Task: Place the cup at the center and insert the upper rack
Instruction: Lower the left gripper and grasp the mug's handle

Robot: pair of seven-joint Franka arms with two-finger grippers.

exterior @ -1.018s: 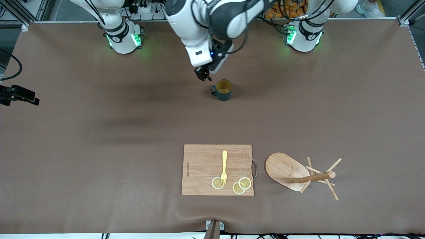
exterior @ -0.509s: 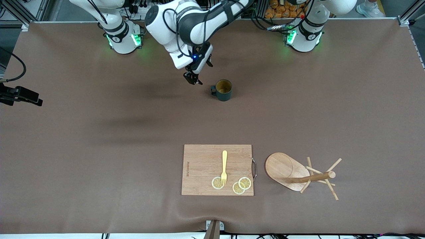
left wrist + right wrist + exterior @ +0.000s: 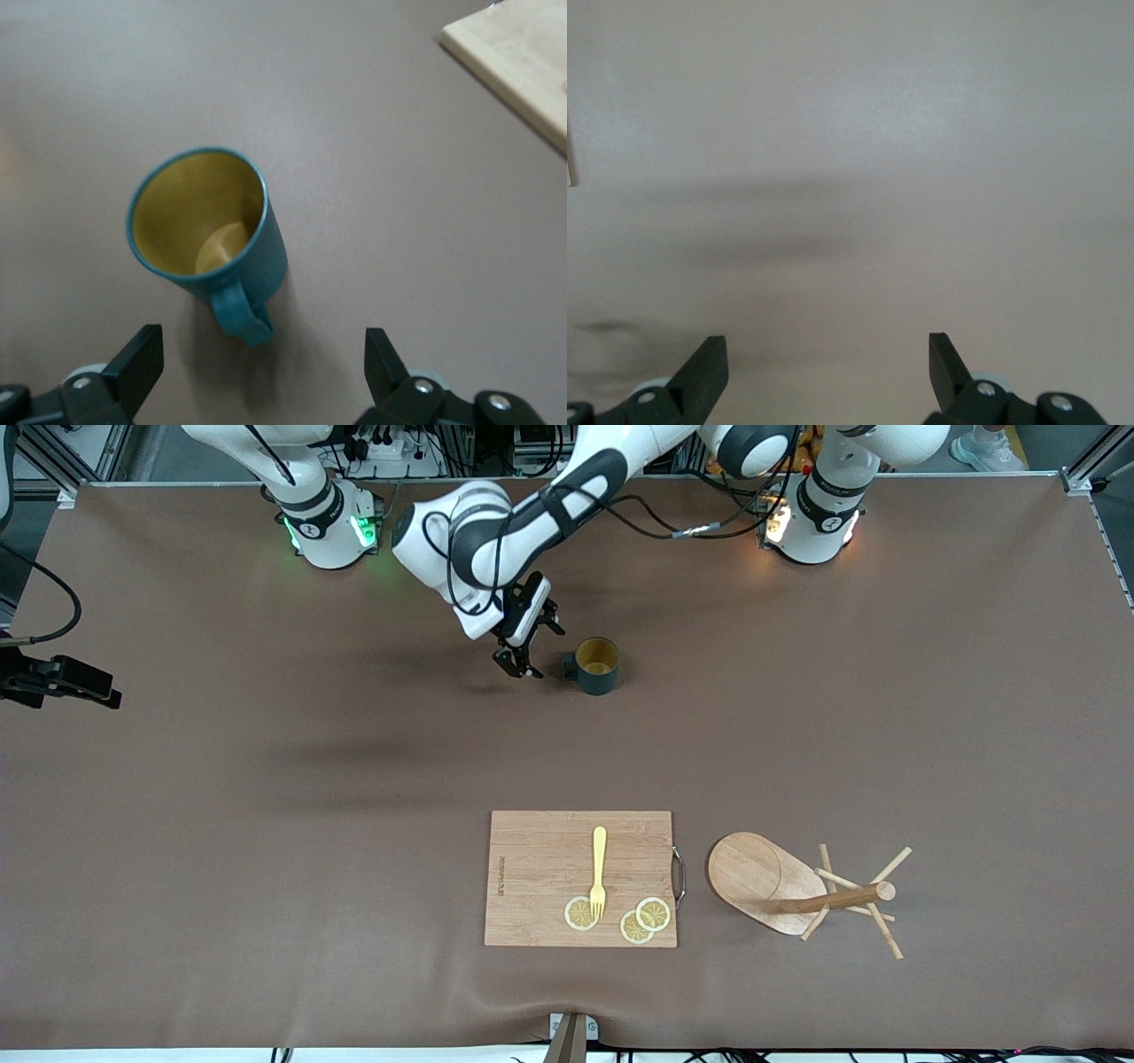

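The left gripper (image 3: 523, 657) hangs low over the table just beside the cup (image 3: 595, 665), on the handle side, with its fingers (image 3: 135, 363) spread wide and nothing between them. In the left wrist view the cup (image 3: 208, 230) stands upright on the brown mat, its small handle turned toward the open fingers, apart from them. The left arm (image 3: 532, 514) comes from its base at its own end of the table, crosses low toward the middle, and bends down at the wrist.

The right gripper (image 3: 824, 376) is also spread wide and holds nothing; its wrist view shows only bare mat under it. The right arm (image 3: 292, 469) waits near its base.

The rack (image 3: 802, 890) lies tipped on its side, nearer the front camera than the cup, toward the left arm's end. Just beside it lies a cutting board (image 3: 549, 850) with a yellow fork (image 3: 599, 872) and lemon slices (image 3: 636, 921) on it. The brown mat (image 3: 266, 824) covers the whole table.
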